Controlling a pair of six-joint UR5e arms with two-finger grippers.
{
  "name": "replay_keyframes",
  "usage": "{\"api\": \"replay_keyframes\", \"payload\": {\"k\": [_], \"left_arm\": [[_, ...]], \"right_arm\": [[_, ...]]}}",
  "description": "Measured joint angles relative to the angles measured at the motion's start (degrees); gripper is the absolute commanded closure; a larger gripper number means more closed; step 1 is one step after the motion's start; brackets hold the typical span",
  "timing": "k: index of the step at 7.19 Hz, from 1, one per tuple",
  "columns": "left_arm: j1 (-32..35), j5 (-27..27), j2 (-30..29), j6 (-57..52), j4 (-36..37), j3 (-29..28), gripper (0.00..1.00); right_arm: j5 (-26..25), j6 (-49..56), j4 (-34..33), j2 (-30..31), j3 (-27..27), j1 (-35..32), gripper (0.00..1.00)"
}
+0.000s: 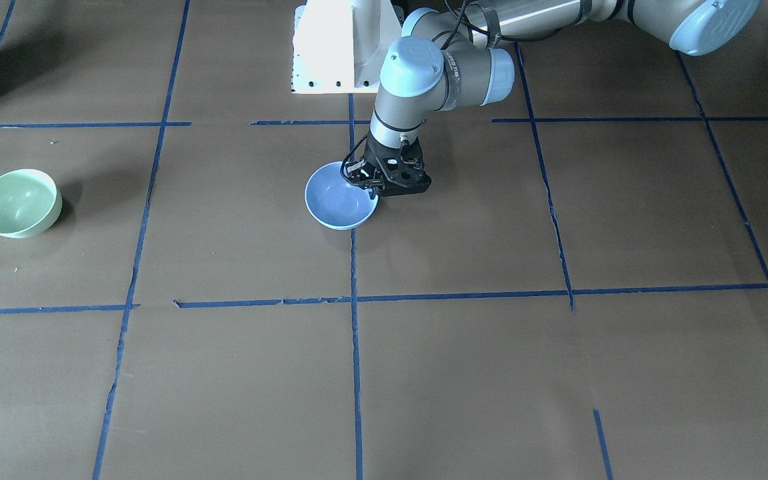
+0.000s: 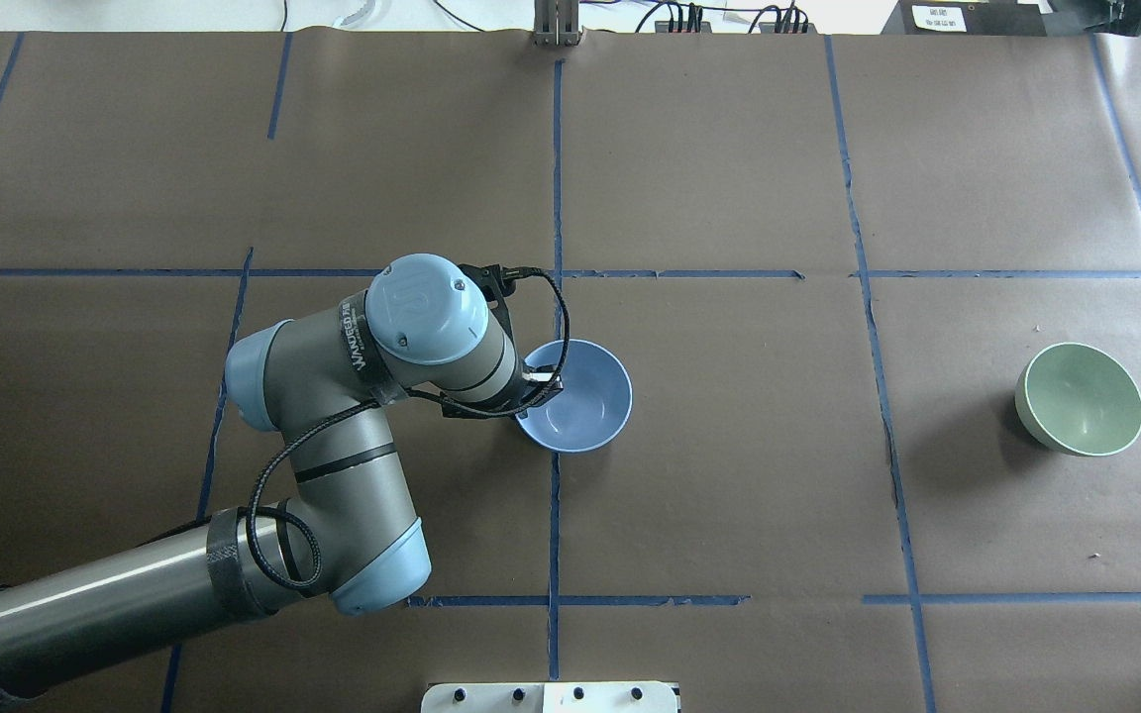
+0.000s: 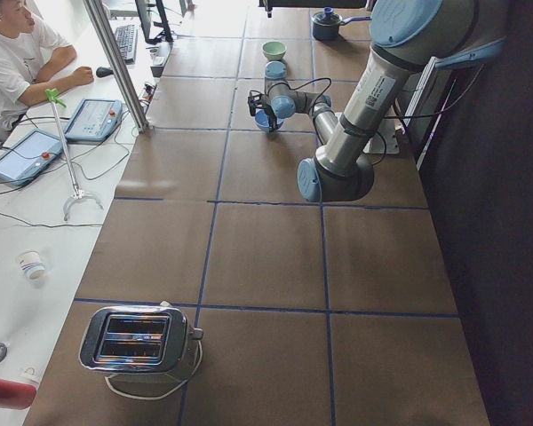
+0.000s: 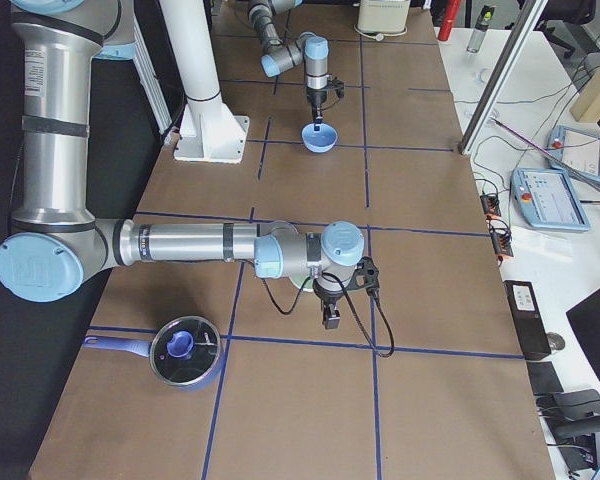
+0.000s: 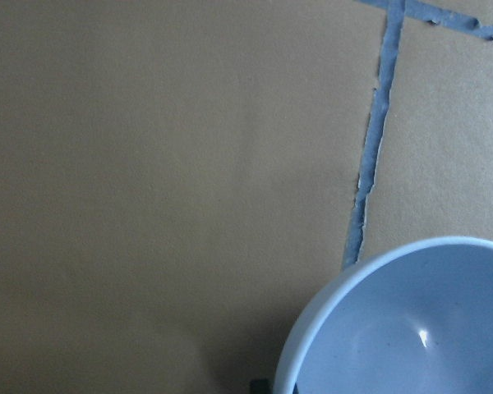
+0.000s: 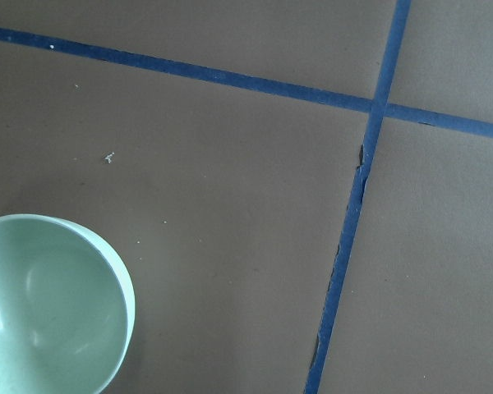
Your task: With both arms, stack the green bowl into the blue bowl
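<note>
While the two bowls sit well apart on the surface point(image 1: 464, 373), only one of them has an arm on it. The surface is flat brown paper that looks dull and a bit rough, and thin blue tape lines point(image 1: 355, 347) cut it into big squares; some tape edges look torn. The blue bowl point(image 1: 339, 200) is round, smooth and a little shiny, with a thin pale rim, and it sits near the middle of the surface, right on one tape line. The green bowl point(image 1: 17, 202) has the same round, deep shape, is pale green and smooth with small bright spots of light inside, and it stands alone far out on the robot's right side. The left end effector point(image 1: 372, 193) is black and points straight down at the edge of the blue bowl nearest the robot's left. Its tips meet the rim, with a dark tip just outside the rim in the left wrist view. It is pinching the rim. The right end effector point(image 4: 328, 320) hangs low just beside the green bowl in the side view, and I cannot tell if its fingers are apart or together.
</note>
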State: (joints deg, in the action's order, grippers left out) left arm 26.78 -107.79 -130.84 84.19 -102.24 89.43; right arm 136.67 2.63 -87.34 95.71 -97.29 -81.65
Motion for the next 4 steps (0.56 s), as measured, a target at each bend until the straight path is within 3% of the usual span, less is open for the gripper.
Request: {"api": "replay_keyframes", "payload": {"k": [1,2,4], "left_arm": [[0.26,0.02,0.45,-1.08,0.01,0.05,0.50],[0.50,0.03,0.76,-2.00,0.02,0.12,0.00],[2.18,0.54,2.56,-3.67,0.60,2.29,0.00]], "right_arm": [[0.00,0.00,-0.02,0.00,0.00,0.00,0.00],[0.00,0.00,-0.02,0.00,0.00,0.00,0.00],[0.00,-0.33,0.10,-0.36,-0.48,-0.01,0.00]]}}
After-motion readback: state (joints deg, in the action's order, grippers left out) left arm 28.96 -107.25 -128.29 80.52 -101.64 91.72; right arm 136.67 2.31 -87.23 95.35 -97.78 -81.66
